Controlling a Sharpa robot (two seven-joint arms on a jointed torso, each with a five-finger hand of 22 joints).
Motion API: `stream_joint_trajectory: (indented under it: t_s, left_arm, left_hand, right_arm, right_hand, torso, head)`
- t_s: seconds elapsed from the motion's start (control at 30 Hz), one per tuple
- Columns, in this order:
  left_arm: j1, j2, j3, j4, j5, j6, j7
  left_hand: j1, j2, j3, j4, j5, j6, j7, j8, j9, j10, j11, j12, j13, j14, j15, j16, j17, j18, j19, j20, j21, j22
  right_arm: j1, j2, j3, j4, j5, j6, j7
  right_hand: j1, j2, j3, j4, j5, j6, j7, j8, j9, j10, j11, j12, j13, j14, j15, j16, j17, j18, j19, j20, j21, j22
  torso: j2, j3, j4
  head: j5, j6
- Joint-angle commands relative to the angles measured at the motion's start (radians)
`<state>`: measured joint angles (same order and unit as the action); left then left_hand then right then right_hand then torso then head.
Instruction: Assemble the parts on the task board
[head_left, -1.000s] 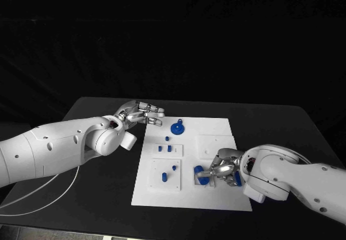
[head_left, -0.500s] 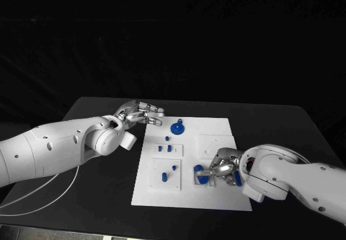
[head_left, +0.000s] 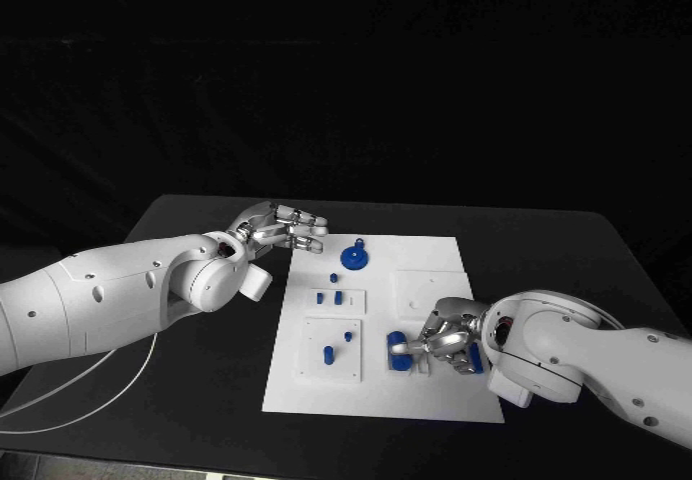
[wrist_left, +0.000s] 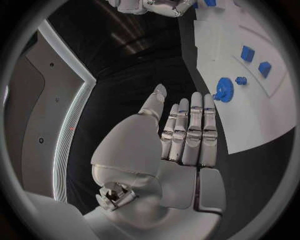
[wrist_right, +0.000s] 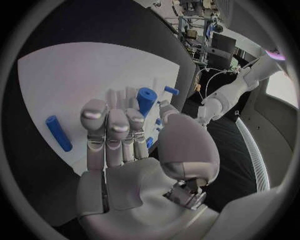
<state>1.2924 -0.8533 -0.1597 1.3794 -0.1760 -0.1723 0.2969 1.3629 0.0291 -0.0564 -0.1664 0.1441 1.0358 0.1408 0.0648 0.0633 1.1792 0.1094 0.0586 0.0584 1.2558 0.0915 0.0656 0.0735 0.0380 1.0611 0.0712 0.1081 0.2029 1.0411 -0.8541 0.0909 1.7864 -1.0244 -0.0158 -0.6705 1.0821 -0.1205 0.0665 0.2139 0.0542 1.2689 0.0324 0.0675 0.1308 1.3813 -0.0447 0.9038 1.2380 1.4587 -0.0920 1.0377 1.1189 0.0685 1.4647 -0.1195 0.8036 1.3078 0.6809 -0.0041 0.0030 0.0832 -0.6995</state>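
Note:
The white task board (head_left: 433, 262) lies in the middle of the black table. My right hand (head_left: 447, 345) rests at its near right part, thumb and fingertips (wrist_right: 134, 116) closed around a blue cylinder (head_left: 397, 346) (wrist_right: 145, 100) lying on its side. A blue rod (wrist_right: 58, 133) lies on the board beside this hand. My left hand (head_left: 283, 227) (wrist_left: 181, 135) hovers off the board's far left corner, fingers straight and side by side, holding nothing. A blue gear with a knob (head_left: 353, 260) (wrist_left: 224, 90) sits just beyond it.
Small blue blocks (head_left: 330, 296) (wrist_left: 248, 53) stand in a raised plate at the board's left middle. Another blue piece (head_left: 332, 352) lies on the near left plate. A white cable (head_left: 87, 385) loops over the table's left front.
My right hand has barely moved, and more of the blue cylinder shows at its fingertips. The left hand has stayed still.

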Motion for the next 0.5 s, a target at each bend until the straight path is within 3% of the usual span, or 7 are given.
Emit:
stream_joint_trajectory:
  t_s: [0.03, 0.07, 0.13, 0.5]
  left_arm:
    - [0.000, -0.001, 0.001, 0.002, -0.001, 0.010, 0.004]
    - [0.000, -0.001, 0.001, 0.002, -0.002, 0.009, 0.004]
    - [0.000, -0.002, 0.001, 0.002, -0.002, 0.009, 0.004]
    - [0.000, -0.004, 0.001, 0.001, -0.002, 0.009, 0.004]
  left_hand:
    - [-0.005, -0.003, -0.001, 0.005, -0.001, -0.006, 0.000, -0.001, 0.000, -0.008, 0.002, 0.002, 0.000, -0.007, -0.002, -0.003, -0.001, -0.004, -0.005, 0.002, 0.006, -0.001]
    - [-0.005, -0.003, -0.001, 0.005, -0.001, -0.006, 0.000, -0.001, 0.000, -0.008, 0.002, 0.002, 0.000, -0.007, -0.002, -0.003, -0.001, -0.004, -0.005, 0.002, 0.006, -0.001]
    - [-0.005, -0.003, -0.001, 0.005, -0.001, -0.006, 0.000, -0.001, 0.000, -0.008, 0.002, 0.002, 0.000, -0.007, -0.002, -0.003, -0.001, -0.004, -0.005, 0.002, 0.006, -0.001]
    - [-0.005, -0.003, -0.001, 0.005, -0.001, -0.006, 0.000, -0.001, 0.000, -0.008, 0.002, 0.002, 0.000, -0.007, -0.002, -0.003, -0.001, -0.004, -0.005, 0.002, 0.006, -0.001]
  right_arm:
    - [-0.001, -0.010, 0.000, 0.006, 0.005, 0.040, 0.035]
    - [-0.001, -0.014, 0.000, 0.007, 0.004, 0.043, 0.037]
    - [-0.001, -0.022, 0.000, 0.009, 0.002, 0.051, 0.042]
    - [-0.001, -0.045, 0.001, 0.015, -0.001, 0.085, 0.061]
  right_hand:
    - [0.011, 0.024, -0.030, -0.044, 0.002, -0.007, 0.001, -0.004, 0.005, -0.003, -0.001, 0.001, 0.000, 0.001, -0.005, -0.003, -0.002, -0.014, 0.054, 0.000, -0.006, 0.092]
    - [0.008, 0.033, -0.040, -0.064, 0.002, -0.008, 0.002, -0.003, 0.008, -0.005, 0.000, 0.001, -0.002, 0.002, -0.004, -0.001, -0.002, -0.013, 0.054, 0.000, -0.005, 0.092]
    - [0.011, 0.030, -0.040, -0.069, 0.003, -0.008, 0.001, -0.004, 0.008, -0.004, -0.001, 0.003, -0.002, 0.001, -0.004, -0.002, -0.003, -0.013, 0.054, 0.001, -0.006, 0.092]
    - [0.032, 0.011, -0.039, -0.078, 0.004, -0.006, 0.001, -0.003, 0.011, -0.004, -0.001, 0.006, -0.003, 0.001, -0.004, 0.000, -0.003, -0.013, 0.054, 0.001, -0.004, 0.093]
  torso:
    - [0.000, -0.0001, 0.0006]
    - [0.000, 0.0000, 0.0007]
    - [0.000, -0.0003, 0.0002]
    - [0.000, -0.0005, 0.0003]
  head:
    - [-0.001, 0.001]
    - [-0.001, 0.001]
    - [-0.001, 0.002]
    - [-0.002, 0.005]
